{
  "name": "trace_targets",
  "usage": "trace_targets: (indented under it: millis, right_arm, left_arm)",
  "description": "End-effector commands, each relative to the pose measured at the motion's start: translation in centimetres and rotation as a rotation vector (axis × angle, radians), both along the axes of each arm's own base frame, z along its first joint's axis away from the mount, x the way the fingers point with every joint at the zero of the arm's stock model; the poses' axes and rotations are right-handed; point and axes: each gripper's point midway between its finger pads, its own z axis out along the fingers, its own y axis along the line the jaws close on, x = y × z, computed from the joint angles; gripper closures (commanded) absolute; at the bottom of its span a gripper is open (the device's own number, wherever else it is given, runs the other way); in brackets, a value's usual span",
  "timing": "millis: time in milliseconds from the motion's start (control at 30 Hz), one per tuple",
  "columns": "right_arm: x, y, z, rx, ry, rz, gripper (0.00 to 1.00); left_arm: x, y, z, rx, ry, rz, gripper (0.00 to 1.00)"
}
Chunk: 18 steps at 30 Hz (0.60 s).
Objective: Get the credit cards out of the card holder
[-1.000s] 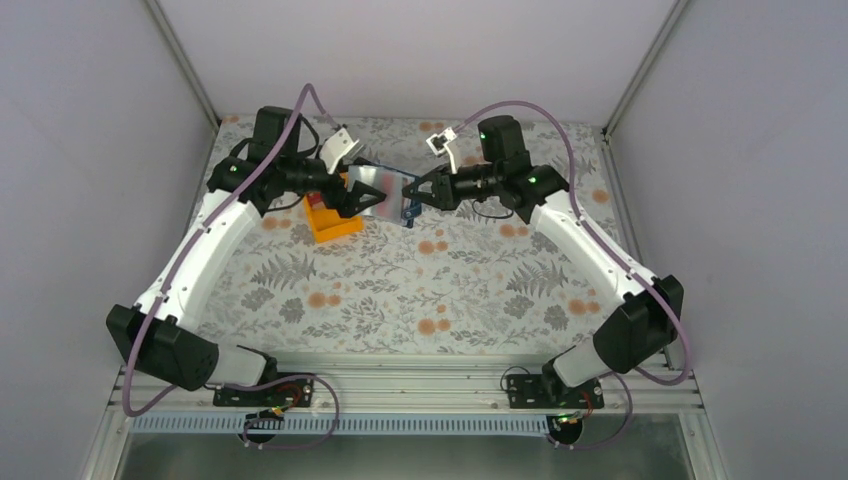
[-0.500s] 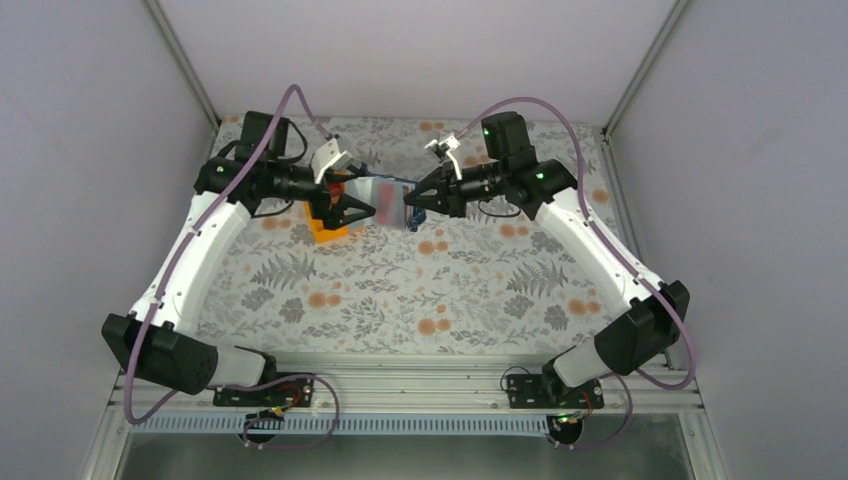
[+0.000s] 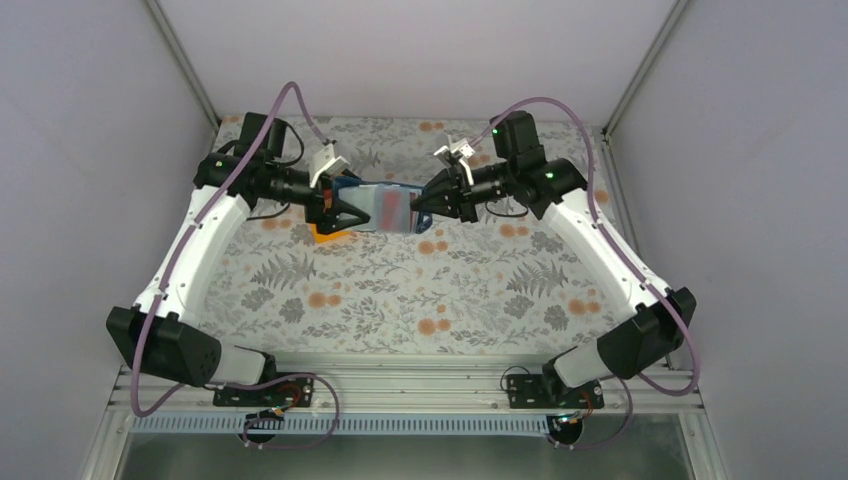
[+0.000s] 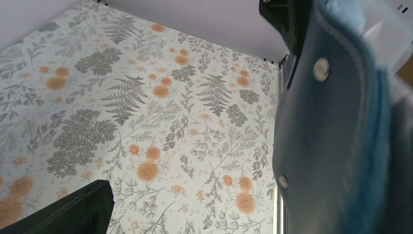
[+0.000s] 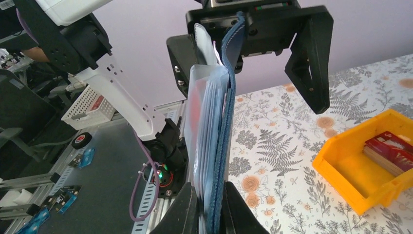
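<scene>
Card holder: blue, matt, leather-like grain, stitched edge, two small shiny metal studs. Its inner sleeves look like clear soft plastic, slightly frosted. Table cover: matt floral print, smooth; cloth or vinyl, can't tell. Tray at lower right of the right wrist view: orange moulded plastic, smooth, low sheen. Credit cards in it: red, glossy. Left gripper: matt black plastic. Arm shells: white, glossy plastic. Front rail: bare brushed metal.
</scene>
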Motion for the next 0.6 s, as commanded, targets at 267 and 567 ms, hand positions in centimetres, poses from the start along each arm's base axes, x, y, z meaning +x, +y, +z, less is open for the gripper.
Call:
trace_targets:
  millis: [267,567]
  right_arm:
    - [-0.3,-1.1,4.1,0.080,-0.075,-0.044,0.95]
    - [1.1,0.2,4.3,0.105,-0.069,-0.133,0.85]
  left_arm:
    - [-2.2,-1.2,3.9,-0.162,-0.043,-0.158,0.24]
    - [-1.3,-2.4,3.7,-0.175,0.003,-0.143,0.98]
